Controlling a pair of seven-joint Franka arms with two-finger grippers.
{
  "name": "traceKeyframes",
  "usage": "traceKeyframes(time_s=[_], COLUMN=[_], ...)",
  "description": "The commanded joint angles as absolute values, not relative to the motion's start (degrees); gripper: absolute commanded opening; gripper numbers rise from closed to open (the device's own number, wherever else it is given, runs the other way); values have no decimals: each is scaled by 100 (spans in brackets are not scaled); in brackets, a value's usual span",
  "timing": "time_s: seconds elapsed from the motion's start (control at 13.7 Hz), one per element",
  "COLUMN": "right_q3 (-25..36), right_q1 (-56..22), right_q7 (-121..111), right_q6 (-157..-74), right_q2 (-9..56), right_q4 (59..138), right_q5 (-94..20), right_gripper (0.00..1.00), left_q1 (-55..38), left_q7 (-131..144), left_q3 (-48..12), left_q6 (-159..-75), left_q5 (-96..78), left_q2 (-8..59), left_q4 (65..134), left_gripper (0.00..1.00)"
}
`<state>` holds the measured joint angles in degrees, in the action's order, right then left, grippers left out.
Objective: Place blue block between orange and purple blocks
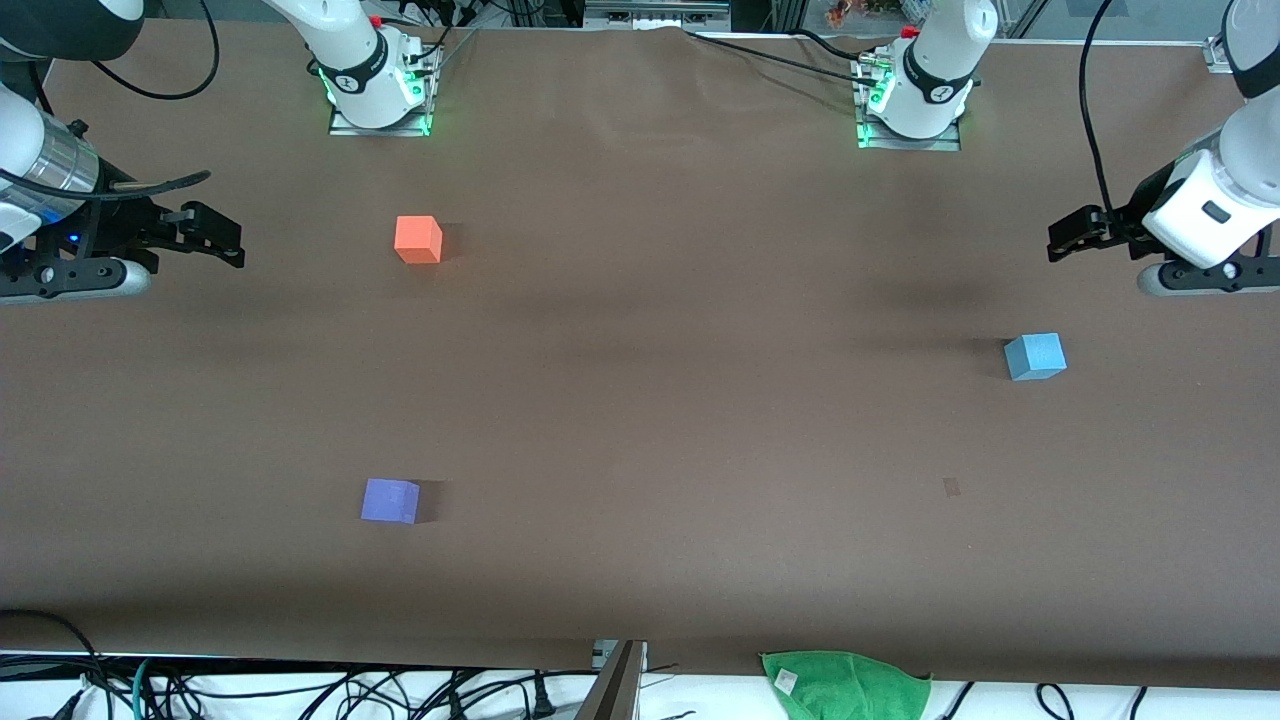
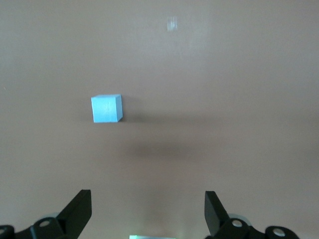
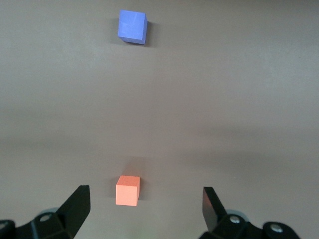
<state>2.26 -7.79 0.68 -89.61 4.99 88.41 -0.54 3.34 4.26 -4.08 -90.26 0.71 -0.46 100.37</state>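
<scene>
Front view: the blue block [image 1: 1035, 357] sits on the brown worktop [image 1: 680, 400] toward the left arm's end, well apart from the orange block [image 1: 418, 240] and the purple block [image 1: 390, 500], which lies nearer the camera. A green cloth [image 1: 845, 685] lies at the worktop's near edge.

Left wrist view: the left hand [image 2: 148, 211] hangs spread and empty over the worktop near the blue block [image 2: 106, 108].

Right wrist view: the right hand [image 3: 146, 208] is spread and empty, over the worktop near the orange block [image 3: 127, 190]; the purple block [image 3: 132, 27] is farther off.
</scene>
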Motion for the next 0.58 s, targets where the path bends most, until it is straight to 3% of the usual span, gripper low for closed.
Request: traceKeyframes(time_s=[0.0,0.51], right_q3=[237,237], right_q1=[-765,-765], right_q7=[-26,-26], right_q6=[-8974,-8982], right_q2=[510,510], right_q4=[8789,8789], right_q5=[-88,-97], right_gripper=[99,99], left_q1=[369,387], left_q7=[325,351], left_q3=[-422,-413], left_q6=[-8798,-8763], left_q5=[-97,-88], left_q2=[149,289], left_q4=[9730,9721], left_gripper=[100,100])
